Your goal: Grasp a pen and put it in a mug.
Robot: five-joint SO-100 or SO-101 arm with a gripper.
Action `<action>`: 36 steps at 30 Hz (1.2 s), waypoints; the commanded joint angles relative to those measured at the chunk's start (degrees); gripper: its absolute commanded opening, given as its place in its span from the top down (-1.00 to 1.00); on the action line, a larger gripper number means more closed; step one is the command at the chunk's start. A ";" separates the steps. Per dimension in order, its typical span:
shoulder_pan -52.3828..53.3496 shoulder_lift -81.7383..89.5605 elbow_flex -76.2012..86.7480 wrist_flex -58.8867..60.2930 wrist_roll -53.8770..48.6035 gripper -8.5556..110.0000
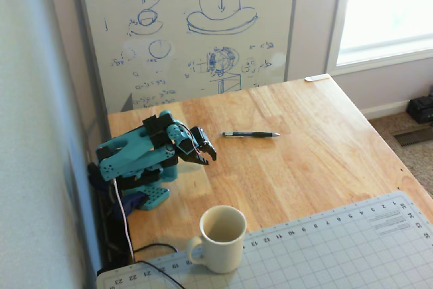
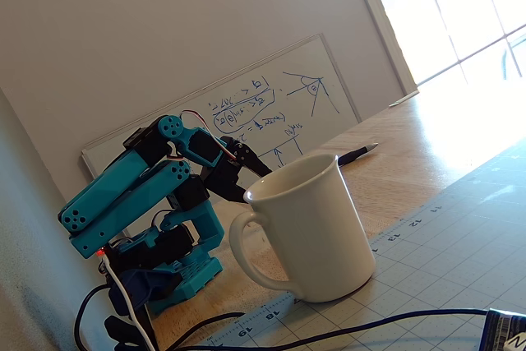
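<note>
**Pen lay untouched beyond my folded arm**

Nearest the cameras stood the mug (image 1: 222,238), cream-white glazed ceramic, thick-walled, with a loop handle turned toward the left in both fixed views. It sat upright, empty, on the edge of a grey gridded cutting mat (image 1: 325,248). I judged it heavy and steady enough to take a dropped pen without tipping, its mouth wide and forgiving.

Behind it I sat folded low on my teal plastic base, my end effector (image 1: 207,156) empty, black and pointing out over the wooden worktop (image 1: 325,160). Whether its jaws stood parted I could not tell from either view.

Further off lay the pen (image 1: 250,134), flat on the bare varnished wood, well apart from me and the mug. Slim, stiff, light, and probably slick and inclined to roll, it seemed best pinched across the barrel near its middle, so it would hang balanced.

Behind everything leaned a scribbled whiteboard (image 1: 203,25).
</note>
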 commanded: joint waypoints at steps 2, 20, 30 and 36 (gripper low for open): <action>-0.53 1.58 -0.62 -0.09 1.32 0.74; -0.26 -0.44 -3.08 -0.70 2.29 0.74; -3.08 -20.65 -21.45 -2.02 35.77 0.71; -8.09 -39.29 -34.10 -8.44 63.11 0.57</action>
